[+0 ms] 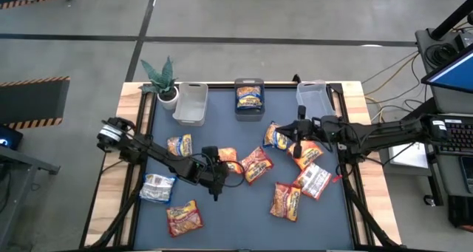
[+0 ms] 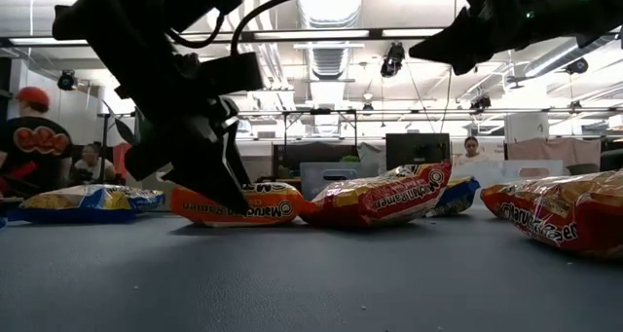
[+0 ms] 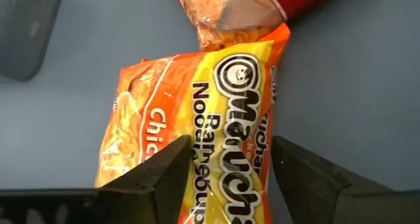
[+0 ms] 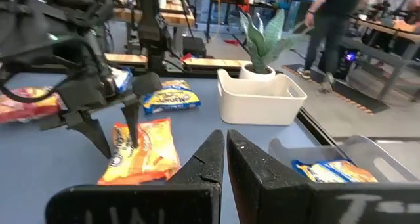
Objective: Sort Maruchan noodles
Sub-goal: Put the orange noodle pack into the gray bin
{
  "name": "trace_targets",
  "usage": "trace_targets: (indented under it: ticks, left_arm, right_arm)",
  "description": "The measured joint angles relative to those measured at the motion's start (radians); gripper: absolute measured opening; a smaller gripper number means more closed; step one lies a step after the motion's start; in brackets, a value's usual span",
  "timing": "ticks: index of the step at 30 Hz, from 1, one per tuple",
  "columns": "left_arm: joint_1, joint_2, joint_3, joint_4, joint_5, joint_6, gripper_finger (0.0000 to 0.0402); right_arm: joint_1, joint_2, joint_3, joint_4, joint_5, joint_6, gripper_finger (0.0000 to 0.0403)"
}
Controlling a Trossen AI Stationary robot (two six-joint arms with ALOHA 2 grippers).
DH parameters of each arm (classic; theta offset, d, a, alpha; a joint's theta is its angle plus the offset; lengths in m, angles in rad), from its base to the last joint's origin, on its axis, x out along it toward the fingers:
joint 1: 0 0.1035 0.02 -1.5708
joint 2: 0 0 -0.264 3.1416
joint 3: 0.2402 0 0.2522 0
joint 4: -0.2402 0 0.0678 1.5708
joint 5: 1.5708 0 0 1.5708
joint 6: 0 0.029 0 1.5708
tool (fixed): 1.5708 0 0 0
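Left gripper [image 3: 226,178] half open, fingers straddling the orange-yellow plastic Maruchan packet [image 3: 197,125] lying flat mid-table, not clamped. Red packet [image 3: 262,4] touches its far end. Right gripper [image 4: 225,159] clenched, empty, raised above the table [image 1: 222,215] toward the right edge.

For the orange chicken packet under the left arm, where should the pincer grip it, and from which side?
From straight above, across its narrow width. The orange packet lies flat on the mat, one end touching the red packet, so mid-body is safest. The left pincer is open, its fingers straddling the packet.
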Motion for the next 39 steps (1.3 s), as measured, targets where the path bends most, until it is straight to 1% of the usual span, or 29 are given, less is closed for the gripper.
trace_targets:
  ticks: [4,7,10,12,17,23,34,39]
  left_arm:
    - [0.001,0.001,-0.001,-0.007,-0.007,-0.009,0.0140]
    - [0.001,0.002,-0.002,-0.009,-0.028,-0.029,0.0087]
    - [0.001,0.002,-0.003,-0.010,-0.025,-0.053,0.0029]
    - [0.001,0.002,-0.003,-0.006,-0.022,-0.080,0.0010]
    - [-0.013,-0.002,0.002,-0.001,-0.039,-0.089,0.0005]
    - [-0.024,-0.058,-0.006,-0.013,-0.035,-0.065,0.0001]
    - [-0.020,-0.135,-0.010,-0.007,-0.129,-0.021,0.0000]
    - [-0.020,-0.196,-0.010,-0.004,-0.155,-0.022,0.0000]
  right_arm:
    - [-0.002,0.025,0.000,0.004,0.035,-0.004,0.0009]
    - [-0.006,0.033,0.000,0.015,0.035,-0.011,0.0009]
    - [-0.006,0.035,0.000,0.016,0.035,-0.011,0.0009]
    - [-0.006,0.035,0.000,0.017,0.035,-0.011,0.0009]
    - [-0.006,0.035,0.000,0.019,0.035,-0.006,0.0009]
    - [-0.006,0.035,0.000,0.041,0.035,0.000,0.0009]
    - [-0.006,0.035,0.000,0.039,0.035,0.000,0.0009]
    - [-0.006,0.035,0.000,0.039,0.035,-0.001,0.0009]
